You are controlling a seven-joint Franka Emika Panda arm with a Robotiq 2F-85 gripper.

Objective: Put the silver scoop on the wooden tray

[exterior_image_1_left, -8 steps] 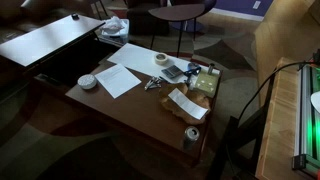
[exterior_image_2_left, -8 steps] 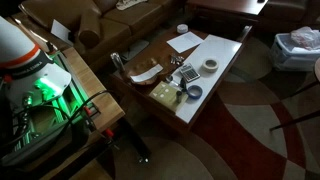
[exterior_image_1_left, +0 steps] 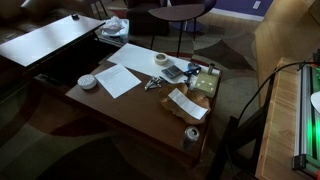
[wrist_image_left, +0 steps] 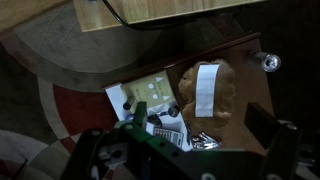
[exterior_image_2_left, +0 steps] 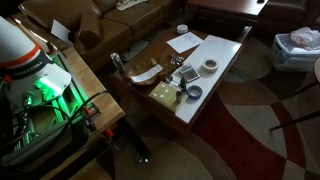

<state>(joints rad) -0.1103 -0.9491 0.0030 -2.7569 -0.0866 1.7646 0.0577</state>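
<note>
One bench (exterior_image_1_left: 115, 108): in an exterior view we see a low brown bench carrying small things.
Silver scoop (exterior_image_1_left: 152, 84): it lies on the bare bench top, between a white sheet (exterior_image_1_left: 120, 78) and the wooden tray (exterior_image_1_left: 204, 97). It is near the tray but not on it.
Tray load: a paper strip (exterior_image_1_left: 185, 104) lies on the tray.
Other things: a can (exterior_image_1_left: 192, 134) stands at the bench corner in front of the tray, and a tape roll (exterior_image_1_left: 161, 60) sits by the far edge.

Bench from the opposite side (exterior_image_2_left: 226, 58): in an exterior view part of the top glares white.
Wooden tray (exterior_image_2_left: 130, 77): it sits toward the end where the can (exterior_image_2_left: 116, 60) stands, with the paper strip (exterior_image_2_left: 146, 73) on it.
Scoop here: we cannot pick it out with certainty among the small things at mid-bench.
Tape roll (exterior_image_2_left: 211, 65): it rests on the bright part of the top.

Wrist view, pincer (wrist_image_left: 185, 165): it hangs high above the bench with its fingers (wrist_image_left: 280, 150) spread wide and nothing between them.
Wooden tray (wrist_image_left: 188, 85): it is below the camera, and the paper strip (wrist_image_left: 207, 88) lies along it.
Silver scoop (wrist_image_left: 205, 141): we see a shiny shape on the bench just beside the tray's edge.
Can (wrist_image_left: 266, 61): it stands apart, past the tray.
</note>
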